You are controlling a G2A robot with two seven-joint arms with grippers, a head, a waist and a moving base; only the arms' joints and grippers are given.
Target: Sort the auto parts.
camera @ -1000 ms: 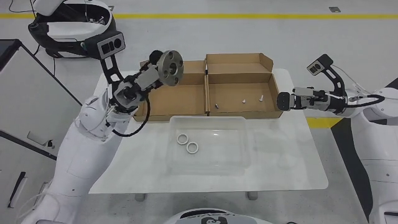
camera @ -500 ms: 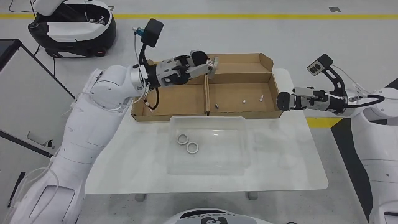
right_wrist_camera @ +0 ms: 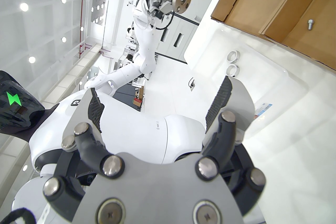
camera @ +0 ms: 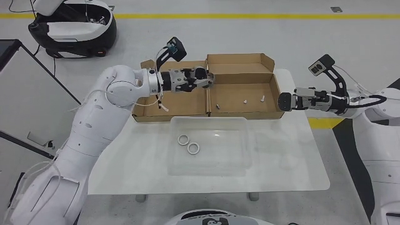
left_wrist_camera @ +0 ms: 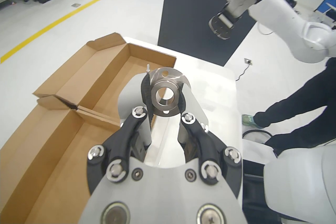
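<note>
My left gripper is shut on a round metal flange with a raised hollow hub, held above the middle divider of the cardboard box. Its fingers clamp the hub from both sides. Three small bolts lie in the box's right compartment. Two white rings sit in the clear plastic tray in front of the box. My right gripper hovers just off the right end of the box, open with nothing between its fingers.
The box spans the back of the white table, with raised flaps along its far side. The tray takes up the table's middle. Bare tabletop lies to the left and right of the tray.
My left arm swung from a raised pose off the box's left end to stretch out over the box, carrying the flange to the divider. The right arm stayed put.
</note>
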